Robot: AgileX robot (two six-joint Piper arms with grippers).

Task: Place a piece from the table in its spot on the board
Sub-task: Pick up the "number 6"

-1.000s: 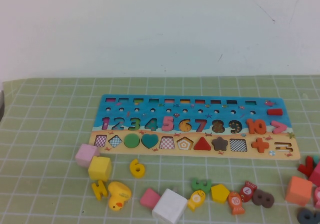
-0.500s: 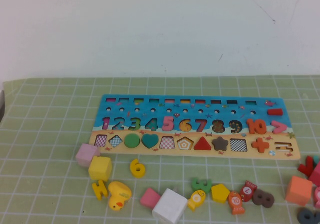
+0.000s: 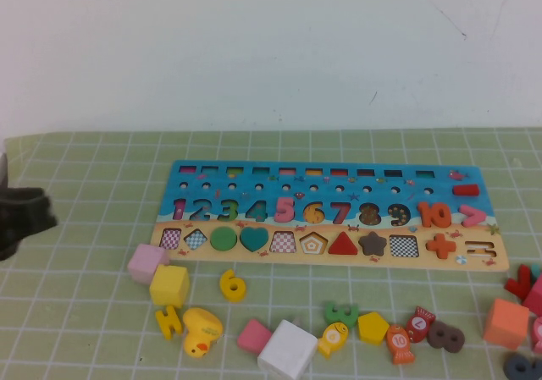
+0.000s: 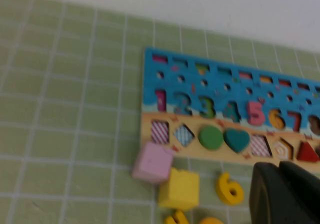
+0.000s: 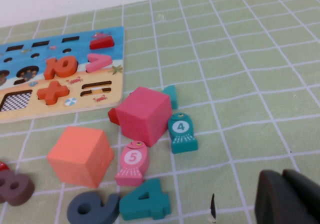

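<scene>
The yellow numeral "6" [image 3: 232,285] lies flat on the green grid mat [image 3: 85,168], just in front of the board [image 3: 500,257]. It also shows in the left wrist view [image 4: 230,189]. The board's "6" slot [image 3: 313,212] looks empty between the pink 5 and the red 7. My left gripper [image 3: 25,215] is at the far left edge, well left of the "6". In its wrist view the left gripper [image 4: 277,166] is shut and empty, beside the "6". My right gripper [image 5: 282,174] is shut and empty over bare mat, and is out of the high view.
A pink cube [image 3: 146,261], a yellow cube [image 3: 169,284], a yellow "H" piece [image 3: 168,321] and a yellow duck [image 3: 201,331] crowd left of the "6". A white cube [image 3: 286,349] and small pieces lie in front. A magenta cube [image 5: 144,115] and an orange cube [image 5: 81,155] are near my right gripper.
My left gripper has come into the high view at the far left edge. The pieces and the board have not moved.
</scene>
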